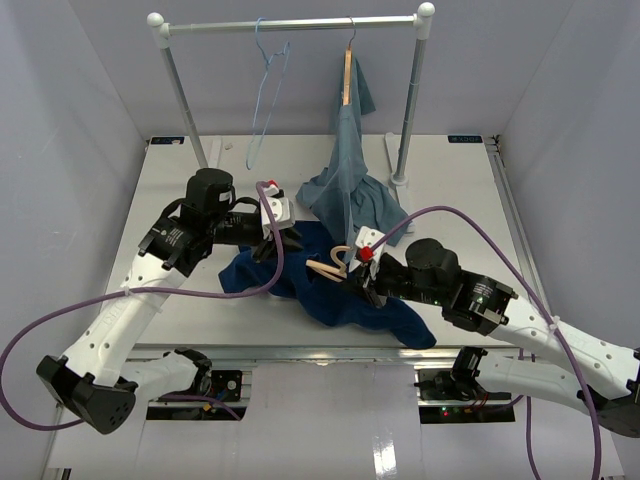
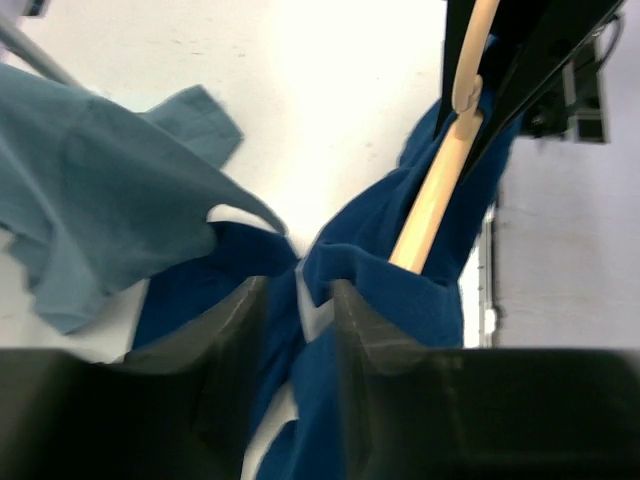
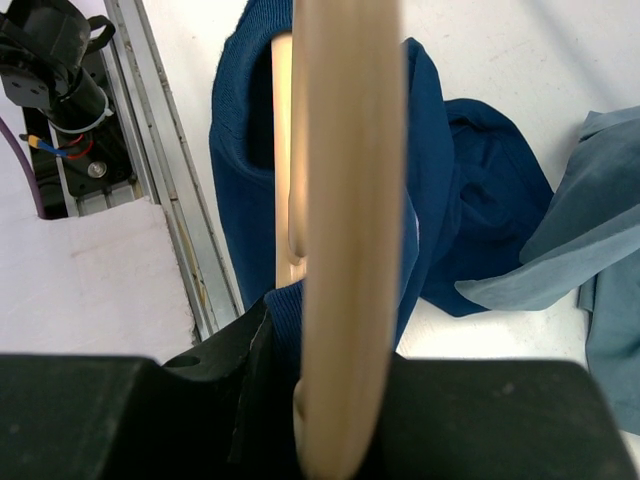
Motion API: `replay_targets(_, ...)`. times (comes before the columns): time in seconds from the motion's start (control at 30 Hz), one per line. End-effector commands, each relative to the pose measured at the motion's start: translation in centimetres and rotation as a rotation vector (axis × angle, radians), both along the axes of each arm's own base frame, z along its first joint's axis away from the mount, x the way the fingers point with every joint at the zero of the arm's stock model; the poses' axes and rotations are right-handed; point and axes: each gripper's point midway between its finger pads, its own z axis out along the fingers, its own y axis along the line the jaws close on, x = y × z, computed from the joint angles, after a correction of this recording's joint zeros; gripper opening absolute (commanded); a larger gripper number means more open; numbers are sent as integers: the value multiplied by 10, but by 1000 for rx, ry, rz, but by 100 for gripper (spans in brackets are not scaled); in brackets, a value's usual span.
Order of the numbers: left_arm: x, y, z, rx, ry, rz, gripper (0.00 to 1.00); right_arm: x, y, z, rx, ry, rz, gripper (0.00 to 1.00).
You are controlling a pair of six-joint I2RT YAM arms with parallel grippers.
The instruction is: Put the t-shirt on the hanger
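The navy t-shirt [image 1: 290,278] lies crumpled on the table between the two arms. The wooden hanger [image 1: 328,268] is tilted up from it, with one shoulder pushed inside the cloth. My right gripper [image 1: 358,268] is shut on the hanger; in the right wrist view the hanger [image 3: 345,200] runs up from the jaws, with the t-shirt [image 3: 450,220] wrapped around it. My left gripper [image 1: 283,238] is high over the shirt's far side. In the left wrist view its jaws [image 2: 298,305] stand apart astride a fold of the t-shirt [image 2: 400,300], below the hanger [image 2: 435,200].
A metal clothes rack [image 1: 290,22] stands at the back. It carries a thin light-blue wire hanger [image 1: 268,80] and a grey-blue shirt [image 1: 345,170] on another wooden hanger, whose hem reaches the table beside the navy cloth. A metal rail [image 3: 165,200] lines the near table edge.
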Motion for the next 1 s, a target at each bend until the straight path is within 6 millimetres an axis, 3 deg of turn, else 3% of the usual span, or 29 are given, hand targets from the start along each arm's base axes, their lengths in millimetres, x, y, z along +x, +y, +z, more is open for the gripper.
replay_targets(0.0,-22,-12,-2,-51,64,-145,9,-2,2,49,138,-75,16,8)
replay_targets(0.03,-27,-14,-1,-63,70,-175,0,-2,1,49,138,-77,15,8)
replay_targets(0.13,-34,-16,1,-85,80,-222,0,-1,0,49,139,-82,8,8)
replay_targets(0.3,1,-15,-3,-51,83,-30,0,0,-1,47,137,-84,2,8)
replay_targets(0.37,21,-10,-8,-18,69,69,8,3,-1,47,132,-85,-15,8)
replay_targets(0.43,26,-7,-2,-6,23,87,32,16,-3,41,112,-87,-83,8)
replay_targets(0.5,20,-5,21,-15,-37,60,50,19,-2,35,106,-72,-104,8)
replay_targets(0.6,7,-3,65,-49,-114,14,55,22,-1,33,110,-59,-128,8)
replay_targets(0.67,-10,-4,70,-56,-105,-46,55,22,-3,35,119,-55,-137,8)
replay_targets(0.77,-25,-2,47,-14,-73,-97,56,25,-7,40,132,-57,-167,8)
replay_targets(0.87,-23,4,16,55,-62,-88,55,23,-8,44,135,-55,-158,8)
replay_targets(0.97,-28,4,3,75,-36,-117,55,21,-8,47,137,-59,-148,8)
